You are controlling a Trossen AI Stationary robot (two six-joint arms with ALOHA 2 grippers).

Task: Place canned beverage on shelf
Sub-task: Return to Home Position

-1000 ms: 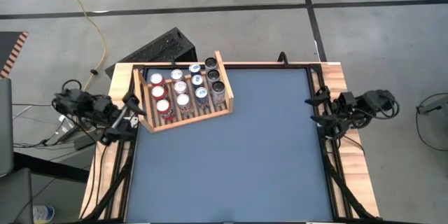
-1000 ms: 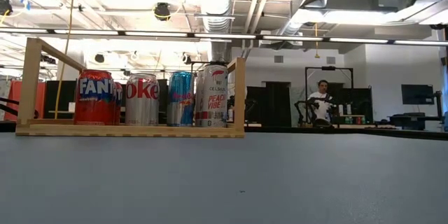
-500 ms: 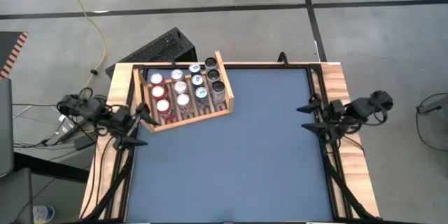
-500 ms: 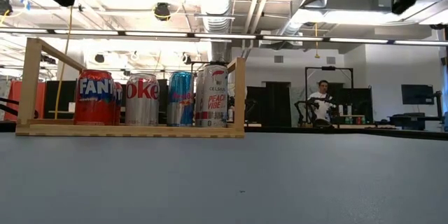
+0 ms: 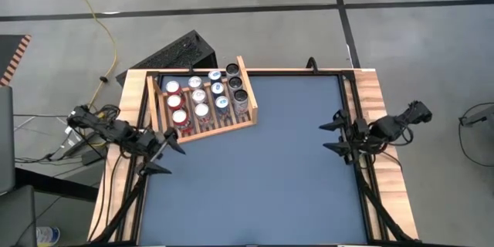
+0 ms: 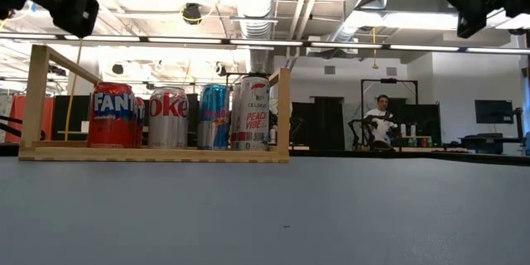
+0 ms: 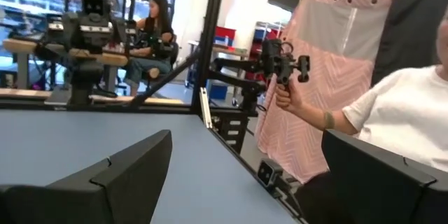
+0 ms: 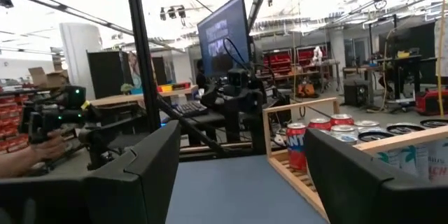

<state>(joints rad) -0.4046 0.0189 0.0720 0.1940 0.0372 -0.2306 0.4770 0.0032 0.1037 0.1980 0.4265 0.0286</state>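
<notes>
The light-wood shelf (image 5: 207,127) stands on the blue table at its far left, resting on its slatted bottom. Several cans (image 5: 202,96) stand upright in it; the low view shows a row of cans (image 6: 182,116) between its side boards. My left gripper (image 5: 166,157) hovers open at the table's left edge, just near of the shelf. My right gripper (image 5: 326,137) hovers open at the table's right edge, far from the shelf. Both grippers show high up in the low view, the left (image 6: 70,4) and the right (image 6: 472,4), with nothing between their fingers.
A black ridged box (image 5: 174,52) sits on the floor beyond the table's far left corner. Wooden strips (image 5: 127,123) border the table's sides. The blue top (image 5: 262,177) is bare in the middle and near part. A person's hand (image 7: 294,101) holds a control grip beyond the table.
Both grippers have come down into the low view's top corners. My left gripper has swung from the left border toward the table's near edge and inward over the blue top. My right gripper has swung inward toward the left. The shelf and cans have kept still.
</notes>
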